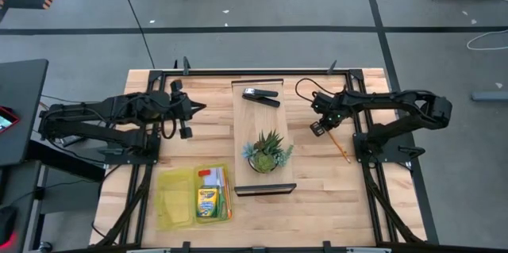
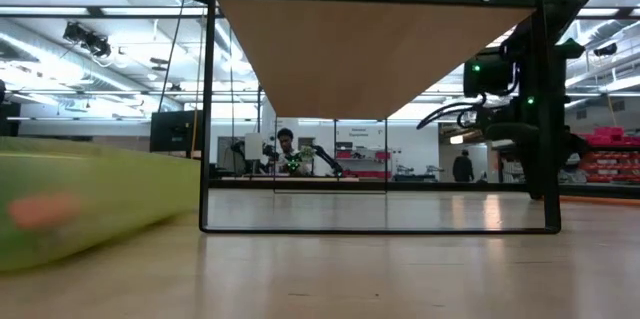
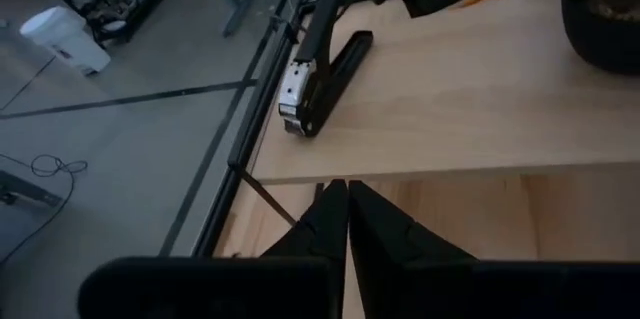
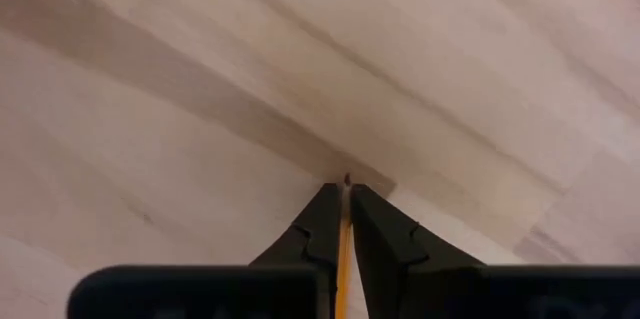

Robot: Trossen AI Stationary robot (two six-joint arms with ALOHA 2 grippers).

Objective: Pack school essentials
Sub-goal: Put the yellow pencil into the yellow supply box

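Near the bottom edge of the high view, a yellow-green pouch (image 1: 176, 198) lay at lower left with the yellow-and-green crayon box (image 1: 208, 203) on it. Above it, at centre, stood the spiky potted plant (image 1: 268, 153) on a raised wooden shelf (image 1: 262, 118). At right of centre, the right gripper (image 4: 345, 209) was pinched on a thin orange pencil (image 4: 343, 259) against the table (image 1: 333, 189). At left, the left gripper (image 3: 347, 199) hung closed and empty. Farthest up lay the black stapler (image 1: 262, 96).

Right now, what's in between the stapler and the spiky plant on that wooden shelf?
Nothing. In the high view, the raised shelf is bare wood between the black stapler and the potted plant.
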